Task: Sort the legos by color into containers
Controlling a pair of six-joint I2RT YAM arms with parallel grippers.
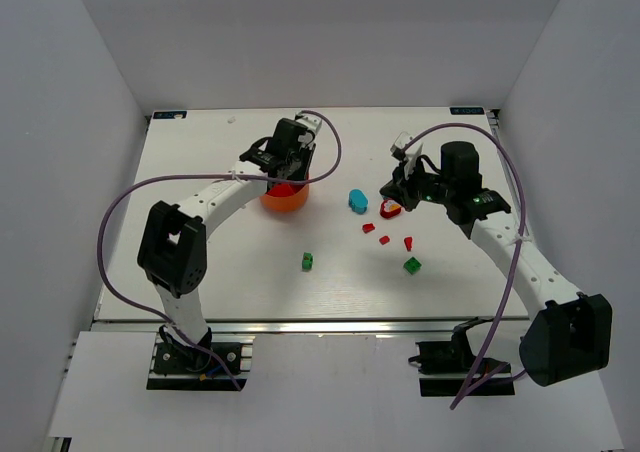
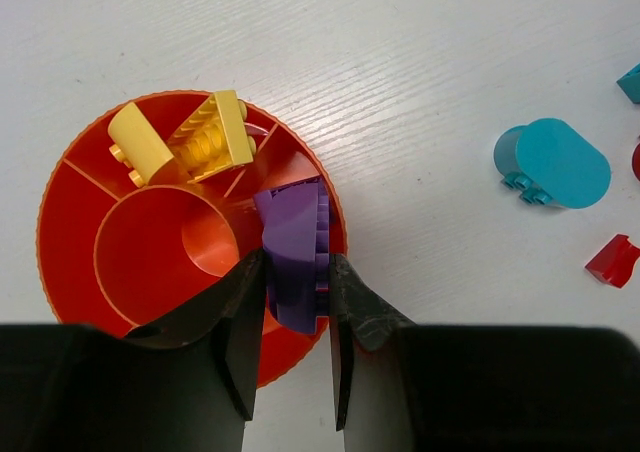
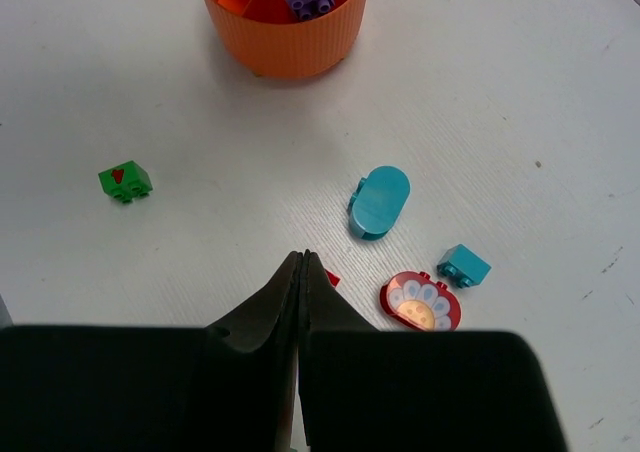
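The orange tub [image 2: 60,187] lies below my left gripper [image 2: 298,262], which is shut on a purple lego [image 2: 295,222] held over a compartment at the tub's rim. Two yellow legos [image 2: 215,132] lie in another compartment. My right gripper [image 3: 303,257] is shut and empty, well above the table. Beside its tip is a small red piece [image 3: 331,278]. A rounded teal lego [image 3: 380,202], a teal brick [image 3: 463,266] and a red flower-printed piece [image 3: 420,302] lie just ahead of it. A green brick [image 3: 125,180] sits to the left.
More loose legos lie on the white table [image 1: 200,272]: small red pieces [image 1: 384,239] and two green ones [image 1: 307,261] [image 1: 412,265], right of and nearer than the tub [image 1: 284,200]. White walls enclose the table on three sides.
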